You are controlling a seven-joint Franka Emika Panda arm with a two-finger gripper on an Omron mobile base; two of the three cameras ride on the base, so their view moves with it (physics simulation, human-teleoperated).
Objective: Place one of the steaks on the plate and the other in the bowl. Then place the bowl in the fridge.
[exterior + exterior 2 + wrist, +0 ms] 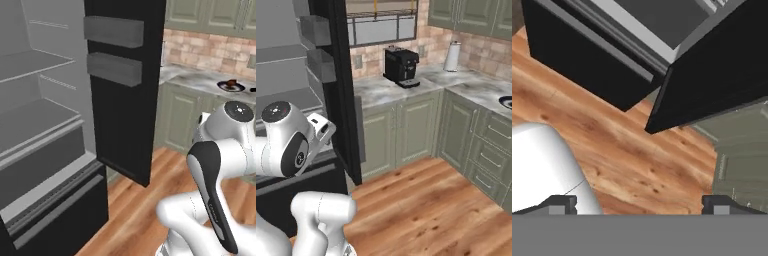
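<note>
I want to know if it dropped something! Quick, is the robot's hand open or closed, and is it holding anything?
End effector: open, dark fingertips wide apart, nothing between them, just wooden floor below.

fridge (125, 100): I see a smooth black door, a bit shiny, and matt grey plastic-looking shelves inside.
floor (426, 200): I see warm brown wood planks with dark knots, smooth and a little glossy.
counter (391, 90): it looks like grey-white stone, polished.
cabinets (401, 130): painted green, matt.
wall (210, 50): rough brick, pink and tan.
coffee machine (401, 66): black and shiny, like plastic.
</note>
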